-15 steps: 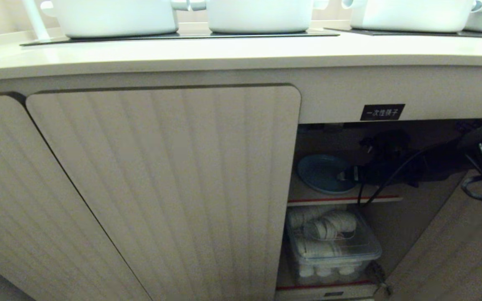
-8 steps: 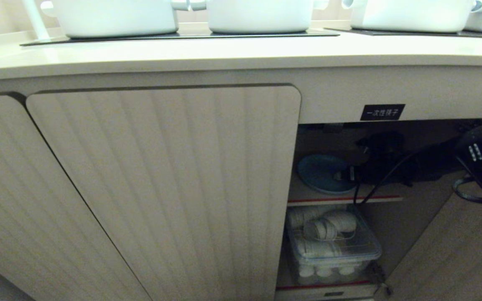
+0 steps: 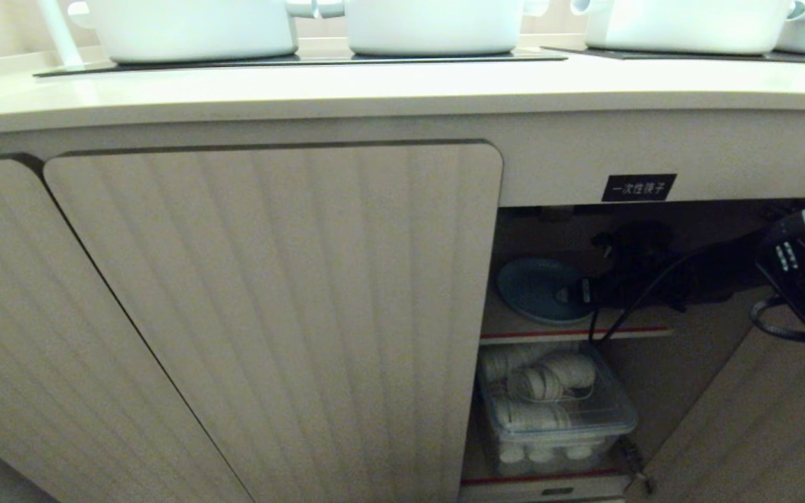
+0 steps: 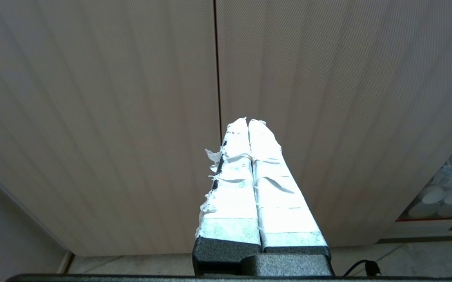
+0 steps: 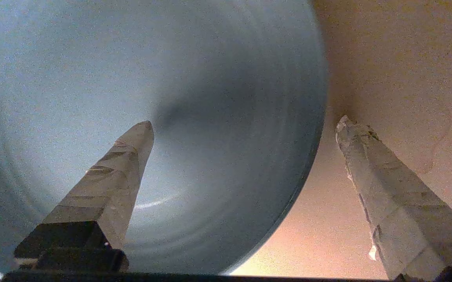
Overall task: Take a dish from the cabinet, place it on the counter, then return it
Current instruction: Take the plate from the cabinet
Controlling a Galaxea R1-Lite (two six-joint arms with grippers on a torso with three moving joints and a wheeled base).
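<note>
The right arm has slid a bit further into the cabinet [image 3: 269, 293] under the cream desk [image 3: 374, 91]. Right pincer [image 5: 243, 125] gapes wide, straddling the rim of the dish [image 3: 538, 290] on the inner shelf [image 3: 577, 328], gripping nothing. Left pincer [image 4: 248, 123] is closed in front of the ribbed doors.

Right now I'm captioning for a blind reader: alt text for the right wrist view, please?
The right gripper, wide open, straddles the edge of the light-blue dish: one finger over its face, the other beside it against the beige cabinet interior.
</note>
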